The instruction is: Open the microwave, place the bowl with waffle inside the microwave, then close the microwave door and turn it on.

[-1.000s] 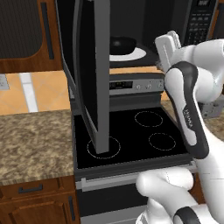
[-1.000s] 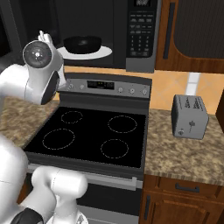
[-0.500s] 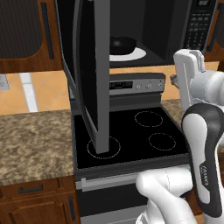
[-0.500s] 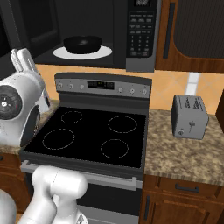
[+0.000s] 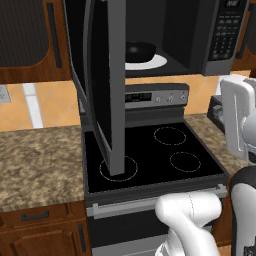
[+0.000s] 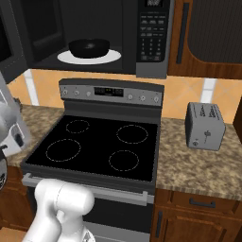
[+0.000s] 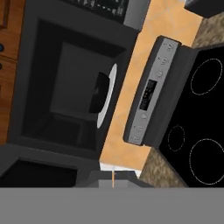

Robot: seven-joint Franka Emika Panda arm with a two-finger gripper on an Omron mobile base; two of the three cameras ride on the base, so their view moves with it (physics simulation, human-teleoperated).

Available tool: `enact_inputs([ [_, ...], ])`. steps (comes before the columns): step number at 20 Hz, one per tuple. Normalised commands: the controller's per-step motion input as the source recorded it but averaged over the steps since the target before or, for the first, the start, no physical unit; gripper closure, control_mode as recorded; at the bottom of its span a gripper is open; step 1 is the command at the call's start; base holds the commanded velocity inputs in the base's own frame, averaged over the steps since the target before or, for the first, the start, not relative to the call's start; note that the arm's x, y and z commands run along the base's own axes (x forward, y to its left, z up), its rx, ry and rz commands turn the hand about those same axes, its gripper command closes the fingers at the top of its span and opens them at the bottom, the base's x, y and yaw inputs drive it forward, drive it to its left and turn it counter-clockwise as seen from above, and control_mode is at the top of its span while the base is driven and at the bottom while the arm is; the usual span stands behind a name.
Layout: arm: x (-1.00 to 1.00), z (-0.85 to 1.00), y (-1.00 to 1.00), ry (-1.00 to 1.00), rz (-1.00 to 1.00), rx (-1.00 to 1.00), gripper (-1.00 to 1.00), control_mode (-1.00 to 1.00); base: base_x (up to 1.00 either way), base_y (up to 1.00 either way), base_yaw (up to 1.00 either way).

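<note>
Our tool is pressed together with nothing between its tips; its fingers do not show clearly in any view, so we go by the hand view for where it points. That view is rolled on its side. Ahead of the tool the microwave point(image 7: 65, 87) stands open, its cavity dark. The bowl point(image 6: 89, 47) sits inside on the white turntable point(image 6: 90, 57), well apart from the tool. We cannot make out the waffle from these angles.

The microwave door point(image 5: 102, 85) hangs swung wide out over the stove point(image 5: 150, 157), edge-on in the left base view, between the tool and the bench point(image 5: 37, 160) on that side. The keypad panel point(image 6: 152, 33) lies beyond the cavity on the far side from the door. Below the cavity runs the stove's control strip point(image 7: 151, 92), with the black cooktop under it. A grey toaster point(image 6: 204, 125) stands on the bench past the stove, well away from the tool.
</note>
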Motion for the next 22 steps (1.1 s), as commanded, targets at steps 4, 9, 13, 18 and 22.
enact_inputs([
  [4, -1.0, 0.0, 0.51, 0.0, -0.11, 0.0, 1.0, -1.0, 0.0, 0.0, 0.0],
  [9, -0.79, 0.0, 0.48, 0.05, -0.16, 0.0, 1.0, -1.0, 0.0, 0.0, 0.0],
  [13, -0.51, 0.0, 0.44, 0.06, -0.17, 0.0, 1.0, -1.0, 0.0, 0.0, 0.0],
  [18, -0.26, -0.01, 0.64, -0.02, -0.1, -0.02, 1.0, -1.0, 0.0, 0.0, 0.0],
  [22, 0.0, 0.0, 0.74, -0.04, -0.02, -0.08, 1.0, -1.0, 0.0, 0.0, 0.0],
])
